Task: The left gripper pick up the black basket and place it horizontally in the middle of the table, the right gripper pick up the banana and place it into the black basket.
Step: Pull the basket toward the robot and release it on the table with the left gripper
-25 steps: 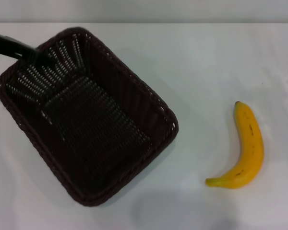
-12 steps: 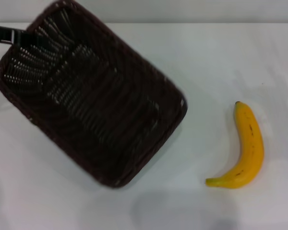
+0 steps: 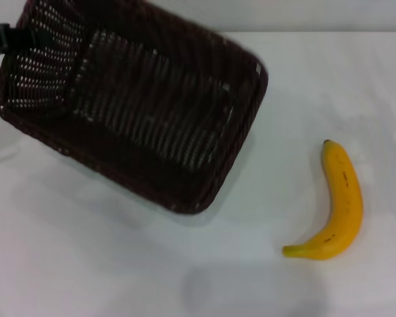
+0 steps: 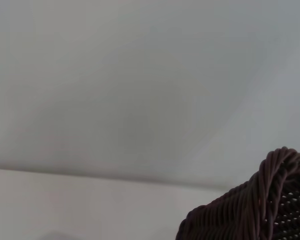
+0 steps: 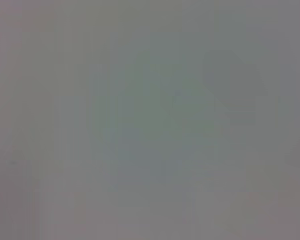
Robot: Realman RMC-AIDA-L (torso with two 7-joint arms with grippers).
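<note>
The black basket (image 3: 138, 105) is lifted and tilted above the white table (image 3: 119, 264) at the far left, its open side facing me. My left gripper (image 3: 10, 38) is shut on the basket's rim at its far left corner. A corner of the basket's woven rim shows in the left wrist view (image 4: 260, 210). The banana (image 3: 340, 205) lies flat on the table at the right, stem tip pointing away from me, well apart from the basket. My right gripper is out of view; the right wrist view shows only a blank grey surface.
The table's far edge (image 3: 317, 31) runs along the top of the head view, with a pale wall behind. A faint shadow (image 3: 251, 287) falls on the table near the front.
The basket has risen off the table and swung, its near end turning to the right and up. The left gripper has moved up and left with it. The banana has not moved.
</note>
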